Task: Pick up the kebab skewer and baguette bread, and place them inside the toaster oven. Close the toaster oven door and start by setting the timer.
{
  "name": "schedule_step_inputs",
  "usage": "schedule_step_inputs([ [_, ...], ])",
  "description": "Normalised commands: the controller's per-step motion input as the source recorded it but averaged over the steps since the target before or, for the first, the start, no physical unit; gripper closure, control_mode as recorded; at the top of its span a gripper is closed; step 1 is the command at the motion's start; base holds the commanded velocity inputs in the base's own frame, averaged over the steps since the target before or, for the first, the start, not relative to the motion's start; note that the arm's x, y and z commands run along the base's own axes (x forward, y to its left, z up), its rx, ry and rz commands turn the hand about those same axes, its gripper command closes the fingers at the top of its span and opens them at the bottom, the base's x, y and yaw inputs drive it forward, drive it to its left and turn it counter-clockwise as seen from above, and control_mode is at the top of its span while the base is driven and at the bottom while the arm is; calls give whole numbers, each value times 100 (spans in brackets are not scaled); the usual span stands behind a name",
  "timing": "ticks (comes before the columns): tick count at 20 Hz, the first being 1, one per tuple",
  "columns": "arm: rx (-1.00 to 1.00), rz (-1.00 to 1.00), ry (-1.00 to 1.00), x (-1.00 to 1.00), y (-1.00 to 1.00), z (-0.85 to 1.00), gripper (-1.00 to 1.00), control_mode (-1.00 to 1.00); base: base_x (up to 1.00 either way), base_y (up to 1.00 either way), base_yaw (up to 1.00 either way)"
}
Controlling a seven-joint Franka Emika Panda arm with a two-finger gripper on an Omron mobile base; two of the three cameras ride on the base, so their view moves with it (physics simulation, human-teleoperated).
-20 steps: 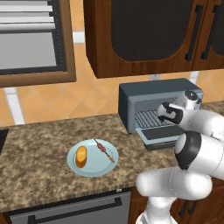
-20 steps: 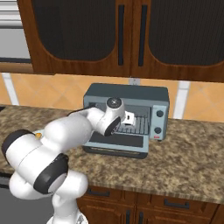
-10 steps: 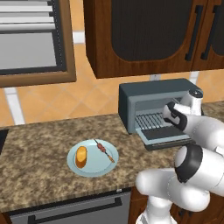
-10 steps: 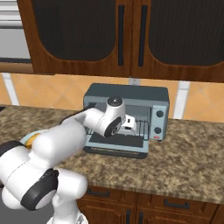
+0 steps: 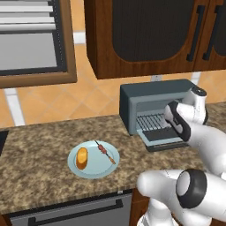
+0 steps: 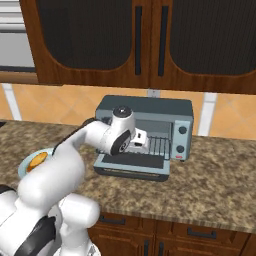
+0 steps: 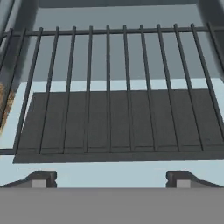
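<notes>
The toaster oven (image 5: 152, 102) stands on the counter with its door (image 5: 164, 137) dropped flat and the wire rack (image 7: 116, 65) drawn out over the door's dark glass (image 7: 98, 127). My gripper (image 5: 167, 118) hovers at the oven's mouth, just above the door, open with nothing between its fingertips (image 7: 41, 178). From the right base view the gripper (image 6: 142, 145) sits in front of the oven (image 6: 145, 112) opening. Far to the left, a pale blue plate (image 5: 95, 170) carries the baguette bread (image 5: 81, 158) and the kebab skewer (image 5: 105, 151). The bread (image 6: 37, 160) peeks out behind my arm.
Black knobs (image 6: 182, 131) run down the oven's right side. Dark wooden cabinets (image 5: 145, 35) hang above the oven. A microwave (image 5: 31, 42) is mounted at the upper left. Speckled stone counter (image 5: 39, 154) spreads around the plate, with an appliance front (image 5: 70, 209) beneath its edge.
My arm's elbow has swung outward while the hand stayed at the oven's mouth and sank a little toward the door. The jaws have stayed wide apart.
</notes>
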Motion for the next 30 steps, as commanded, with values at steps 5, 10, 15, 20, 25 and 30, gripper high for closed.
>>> schedule_step_inputs([
  [5, -1, 0, 0, -33, 100, 11, -100, -100, 0, 0, 0],
  [10, 0, 1, 2, -18, 100, 0, -100, -100, 0, 0, 0],
  [15, 0, 0, 4, -15, 100, 0, -100, -100, 0, 0, 0],
  [20, 0, 0, 4, -2, 100, 0, -100, -100, 0, 0, 0],
  [25, 0, 0, 6, 1, 95, 0, -100, -100, 0, 0, 0],
  [30, 6, 0, 18, 6, 77, 0, -100, -100, 0, 0, 0],
])
